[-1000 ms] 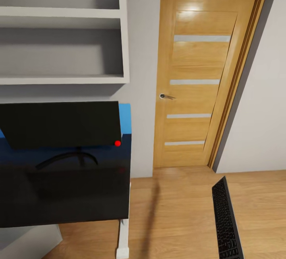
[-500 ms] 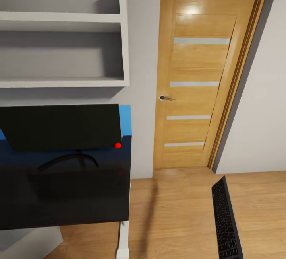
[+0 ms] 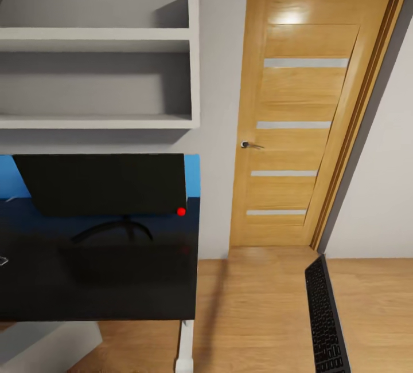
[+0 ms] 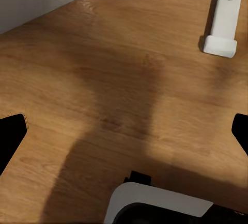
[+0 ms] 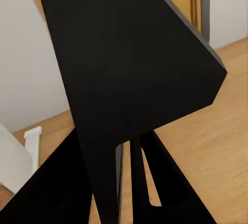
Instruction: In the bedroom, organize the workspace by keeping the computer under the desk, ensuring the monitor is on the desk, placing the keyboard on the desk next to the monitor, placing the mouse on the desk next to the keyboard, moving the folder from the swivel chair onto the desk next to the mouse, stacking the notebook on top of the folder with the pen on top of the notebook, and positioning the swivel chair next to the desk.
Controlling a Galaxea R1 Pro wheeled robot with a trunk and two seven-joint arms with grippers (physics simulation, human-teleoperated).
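Progress check, going left to right in the head view. The desk (image 3: 97, 287) takes up the left side, black top with the blue back panel behind it, and the monitor (image 3: 106, 184) is standing on it on its slim stand, red dot at the lower right corner. So "monitor on the desk" looks done to me. There's a tiny pale thing at the far left edge of the desktop, too small to tell what it is. Past the desk's white leg (image 3: 184, 347) there's just wood floor and the door (image 3: 304, 126).

Then at the lower right, the keyboard (image 3: 326, 318) is up off the floor and seen nearly edge-on, well apart from the desk. The right wrist view shows a big black slab of it (image 5: 134, 74) right in front of the camera, with dark finger-like shapes below it, so my read is that the right hand is clamped on the keyboard and carrying it. The fingers themselves are hard to make out against all that black.

The left gripper (image 4: 124, 131) is wide apart with nothing in it, fingertips at the two sides of that view, hanging over bare floor near the desk leg.

What's left, as far as I can judge: get the keyboard down next to the monitor, then mouse, folder, notebook, pen and chair. None of those are visible here, nor the computer, so can't say where they stand. Early days, basically.
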